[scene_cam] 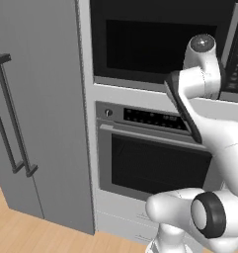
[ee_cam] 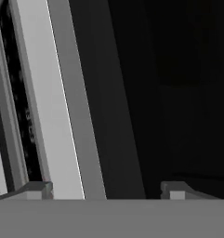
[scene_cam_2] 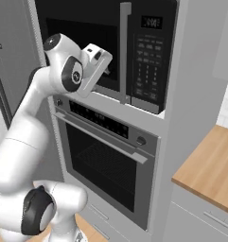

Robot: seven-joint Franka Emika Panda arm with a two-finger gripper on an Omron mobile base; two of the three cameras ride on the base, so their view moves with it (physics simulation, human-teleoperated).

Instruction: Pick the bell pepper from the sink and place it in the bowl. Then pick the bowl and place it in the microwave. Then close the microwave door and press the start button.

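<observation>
Gripper (ee_cam: 106, 189), jaws spread and empty, faces the closed microwave door (scene_cam_2: 84, 42) above the oven (scene_cam_2: 106, 160); the button panel (scene_cam_2: 147, 61) sits just right, so a misaimed press risks missing the start button.

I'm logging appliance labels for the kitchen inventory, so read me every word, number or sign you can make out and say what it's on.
No text can be read as it stands.
Built-in black and steel microwave, small display: pale digits, too blurred to read.
Microwave's dark button panel: rows of key markings, too small to read.
Steel oven's dark control strip: a row of pale marks, too small to read.
</observation>
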